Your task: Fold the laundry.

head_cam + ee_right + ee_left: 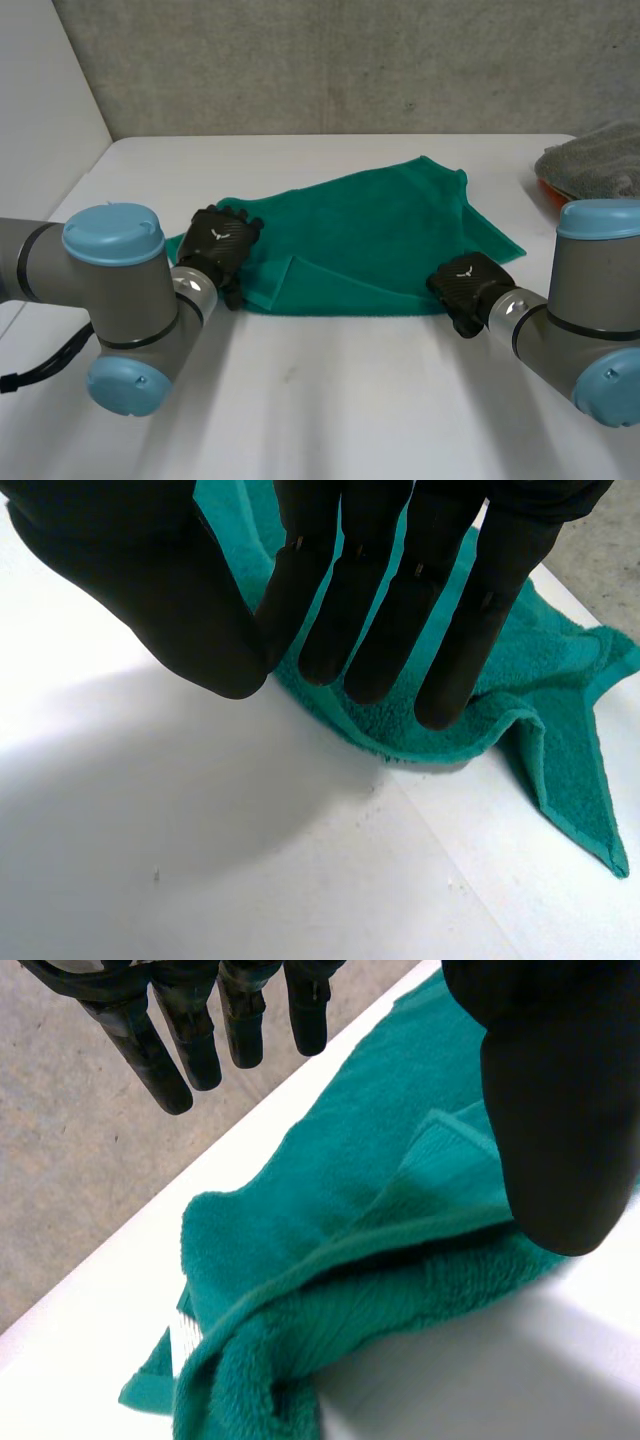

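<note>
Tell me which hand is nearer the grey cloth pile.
Right. The right hand sits at the green towel's near right edge, on the grey cloth pile's side; the left hand is at the towel's opposite left end.

We're scanning every surface for writing, and we're finding no words, numbers or brand names to read. The one sign we're picking up is a small white emblem (219, 235) sitting on the back of the left hand (226, 247). It's a winged, V-like mark with no letters in it. We're seeing a matching mark on the back of the right hand (468, 286).
</note>
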